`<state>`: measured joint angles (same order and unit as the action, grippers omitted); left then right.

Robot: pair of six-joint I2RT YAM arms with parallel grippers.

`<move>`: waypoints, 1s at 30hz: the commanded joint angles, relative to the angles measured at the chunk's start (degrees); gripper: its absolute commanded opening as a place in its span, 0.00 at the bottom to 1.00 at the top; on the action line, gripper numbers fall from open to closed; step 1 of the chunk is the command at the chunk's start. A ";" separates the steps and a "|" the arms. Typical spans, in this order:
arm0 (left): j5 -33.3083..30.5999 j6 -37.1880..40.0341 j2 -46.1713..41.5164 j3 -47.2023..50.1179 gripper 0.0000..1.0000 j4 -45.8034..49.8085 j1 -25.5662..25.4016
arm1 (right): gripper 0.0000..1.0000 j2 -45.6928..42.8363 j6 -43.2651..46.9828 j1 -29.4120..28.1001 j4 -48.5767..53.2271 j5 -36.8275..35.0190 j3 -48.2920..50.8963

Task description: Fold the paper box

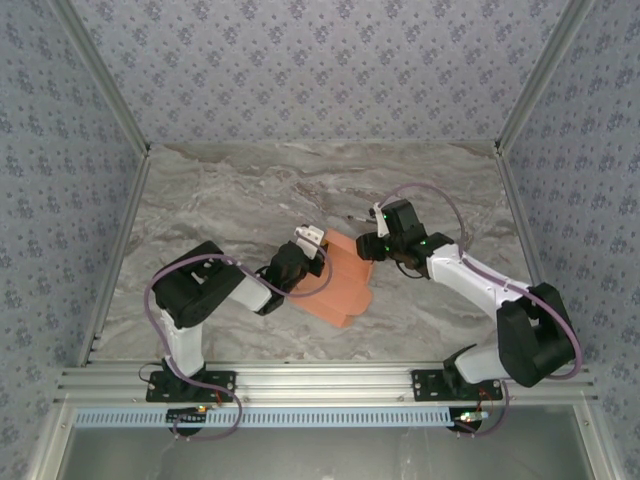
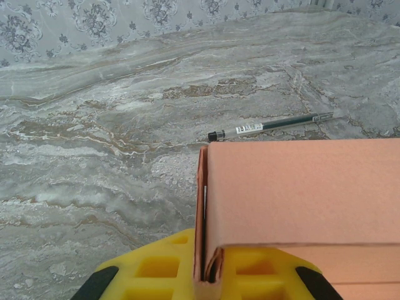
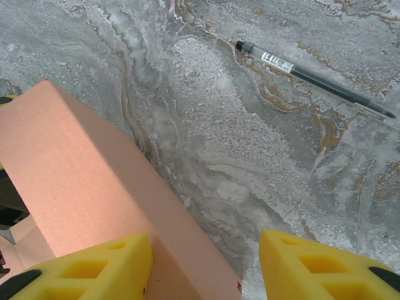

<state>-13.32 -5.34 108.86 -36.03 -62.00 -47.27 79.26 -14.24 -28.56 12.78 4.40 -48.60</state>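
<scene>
The salmon-orange paper box lies partly folded at the middle of the marble table. My left gripper is at its left end, shut on an upright side wall of the box; that card edge is pinched between the yellow fingers. A broad panel of the box spreads to the right of the pinch. My right gripper hovers at the box's upper right corner, open. Its yellow fingers straddle the long edge of the box, with one finger over the card and the other over bare table.
A dark pen with a white label lies on the marble beyond the box; the same pen lies ahead of the right gripper. Patterned walls enclose the table on three sides.
</scene>
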 commanded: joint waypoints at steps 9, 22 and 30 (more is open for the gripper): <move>3.25 1.22 -5.29 -1.18 0.07 11.68 0.04 | 0.61 -7.72 0.49 1.75 7.59 4.27 -5.19; 14.18 4.10 -7.53 -0.79 0.07 10.44 1.20 | 0.64 -4.60 -1.66 5.00 4.94 14.17 -6.55; 17.15 4.77 -3.61 -0.64 0.09 5.53 1.19 | 0.64 6.28 -4.45 4.58 -1.08 21.86 -7.82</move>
<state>1.15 -1.52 103.88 -36.10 -53.06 -46.17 83.50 -16.71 -23.66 14.79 21.19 -54.11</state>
